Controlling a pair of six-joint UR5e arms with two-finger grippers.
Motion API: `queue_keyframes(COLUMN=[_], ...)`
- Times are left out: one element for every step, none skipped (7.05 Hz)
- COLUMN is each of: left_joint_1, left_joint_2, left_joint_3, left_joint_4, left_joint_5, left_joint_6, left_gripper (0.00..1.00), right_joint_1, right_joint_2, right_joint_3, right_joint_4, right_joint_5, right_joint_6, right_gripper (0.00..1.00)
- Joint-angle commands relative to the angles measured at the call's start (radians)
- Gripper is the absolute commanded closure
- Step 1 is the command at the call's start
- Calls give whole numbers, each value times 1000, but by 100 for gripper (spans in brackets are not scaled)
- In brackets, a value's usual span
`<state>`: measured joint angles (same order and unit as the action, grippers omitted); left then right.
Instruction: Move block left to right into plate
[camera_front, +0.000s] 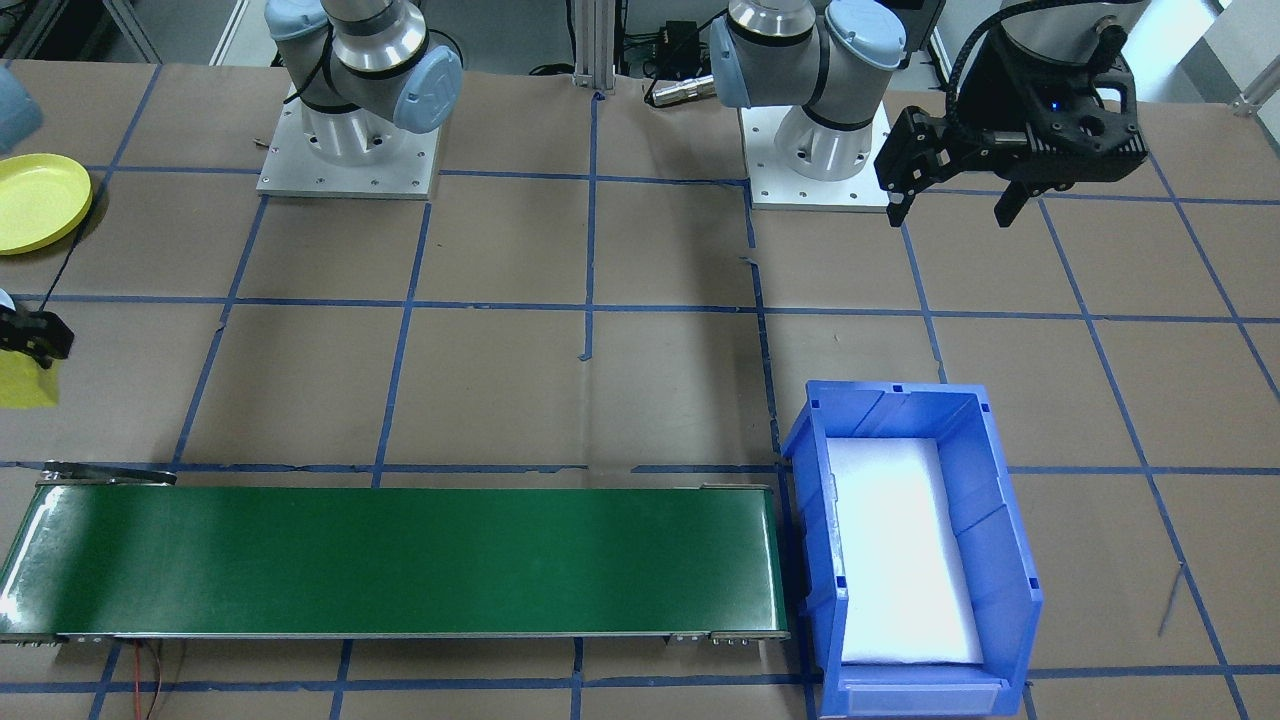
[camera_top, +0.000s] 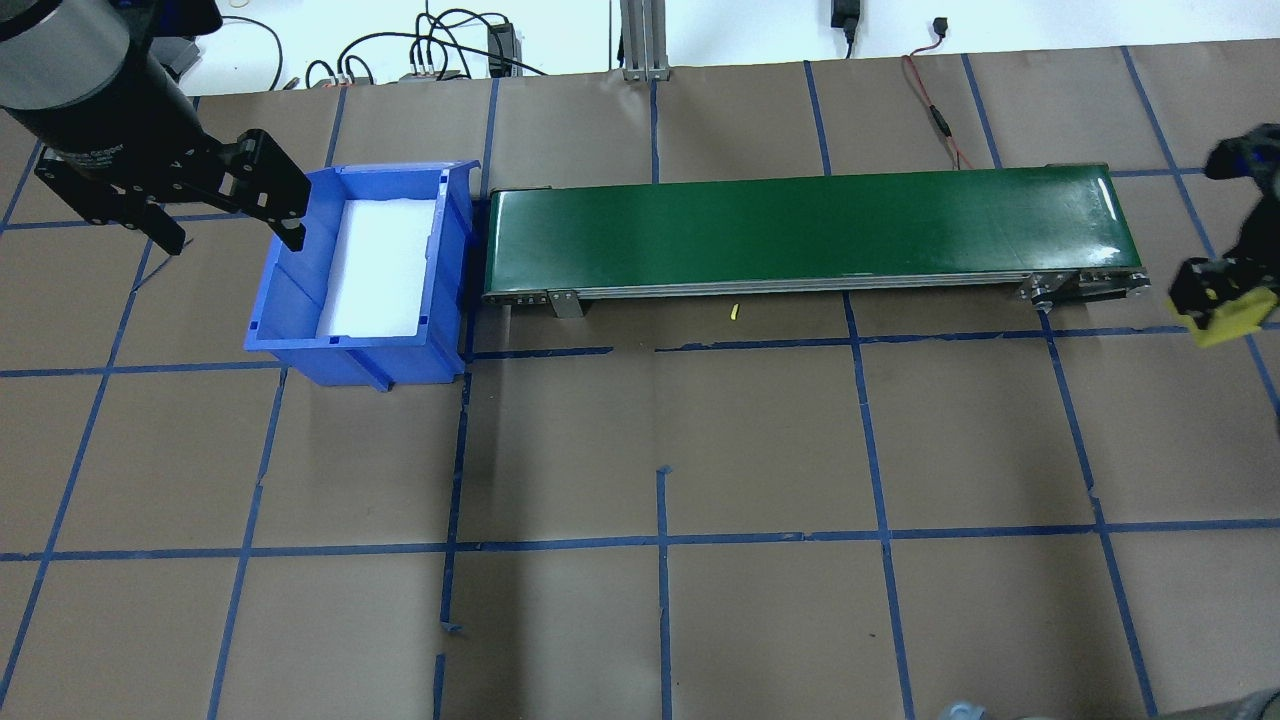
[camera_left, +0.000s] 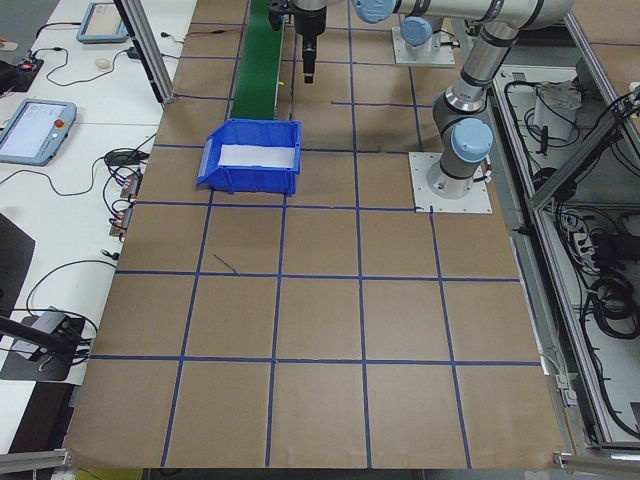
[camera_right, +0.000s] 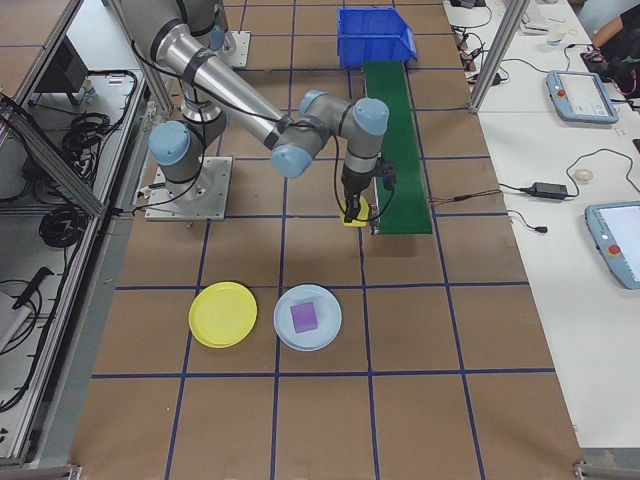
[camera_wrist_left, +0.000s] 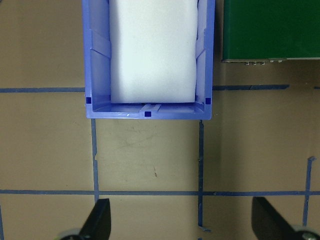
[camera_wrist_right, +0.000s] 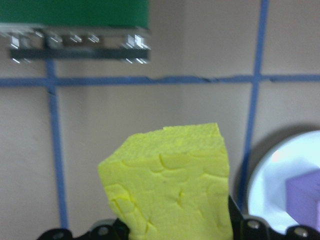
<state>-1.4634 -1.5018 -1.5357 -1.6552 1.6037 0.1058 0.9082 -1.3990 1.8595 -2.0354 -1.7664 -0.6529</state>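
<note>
Block (camera_wrist_right: 170, 182) clamped between right fingers (camera_top: 1205, 283) above table; left fingers (camera_top: 290, 232) apart, holding nothing.

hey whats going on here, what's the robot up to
The right gripper holds a yellow foam block in the air just off the end of the green conveyor belt. The yellow plate lies bare on the table, next to a pale blue plate with a purple block on it. The left gripper hangs open by the blue bin, holding nothing.
</note>
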Motion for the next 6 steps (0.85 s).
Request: queue_keyframes(left_joint_1=[0, 0, 0, 0, 0, 0], left_joint_2=[0, 0, 0, 0, 0, 0], left_joint_3=[0, 0, 0, 0, -1, -1], left_joint_4=[0, 0, 0, 0, 0, 0], left_joint_5=[1, 1, 1, 1, 1, 1], left_joint_6=[0, 0, 0, 0, 0, 0], left_gripper=[0, 0, 0, 0, 0, 0], right_joint_1=[-396, -551, -650, -725, -774, -778], right_joint_2=[-21, -23, -21, -21, -15, -9], right_joint_3=[30, 55, 87, 125, 168, 173], right_joint_4=[14, 14, 14, 12, -2, -8], right_joint_5=[2, 14, 18, 19, 21, 24], right_joint_6=[-335, -466, -520, -549, -557, -591], right_gripper=[68, 71, 71, 70, 52, 19])
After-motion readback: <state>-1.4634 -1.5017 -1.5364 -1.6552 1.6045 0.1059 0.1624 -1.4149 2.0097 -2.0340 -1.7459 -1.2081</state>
